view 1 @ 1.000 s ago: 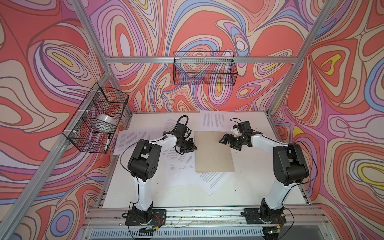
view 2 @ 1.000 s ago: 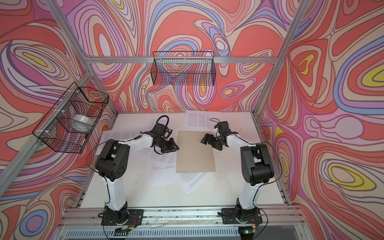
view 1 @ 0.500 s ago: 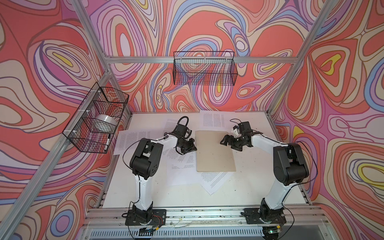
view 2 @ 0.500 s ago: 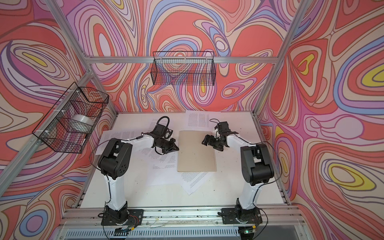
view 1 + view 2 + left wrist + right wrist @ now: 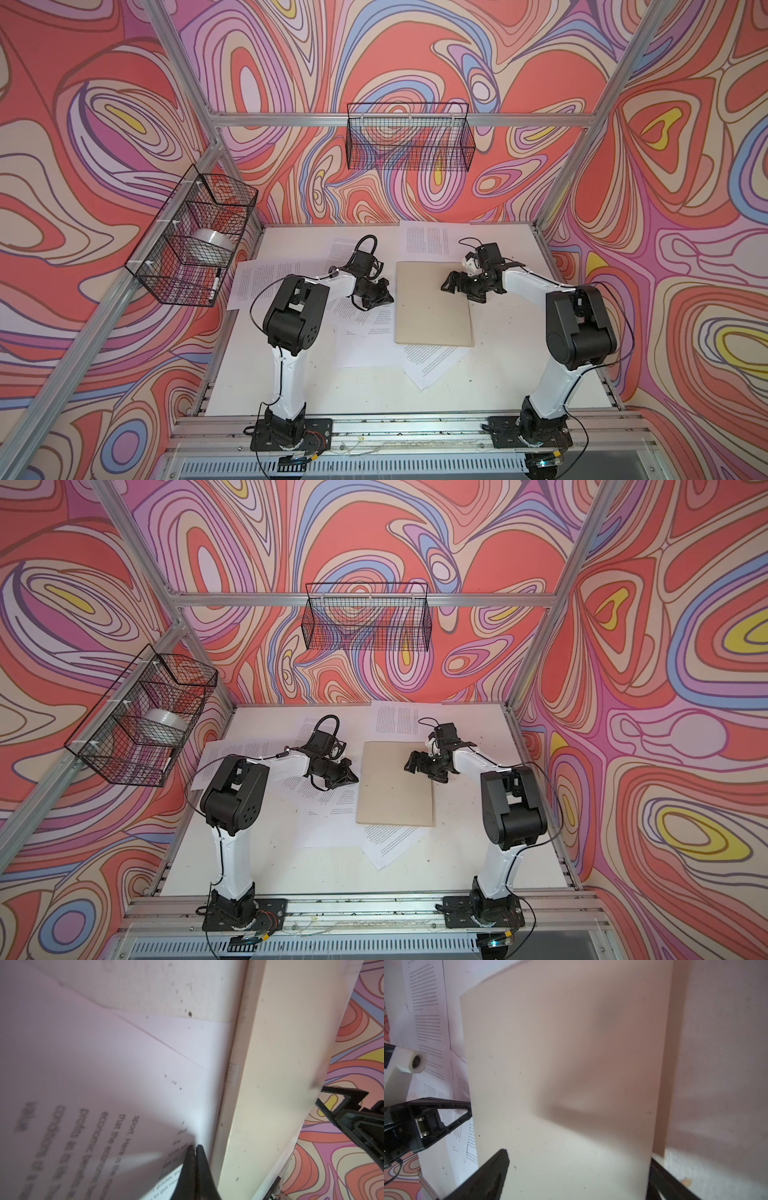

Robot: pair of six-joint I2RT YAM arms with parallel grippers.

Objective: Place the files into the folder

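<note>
Folder (image 5: 432, 307) flat, closed; files (image 5: 430, 365) all outside. Left gripper (image 5: 386, 296) pinches sheet (image 5: 124, 1136) beside folder; right gripper (image 5: 455, 287) wide over it.

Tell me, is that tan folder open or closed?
Closed: the folder lies flat as one tan rectangle, no inside face showing, and the files lie loose outside it.

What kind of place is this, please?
Probably a robot test cell: left arm and right arm mounted at a white table, an aluminium frame with patterned walls, wire baskets hung on it.
</note>
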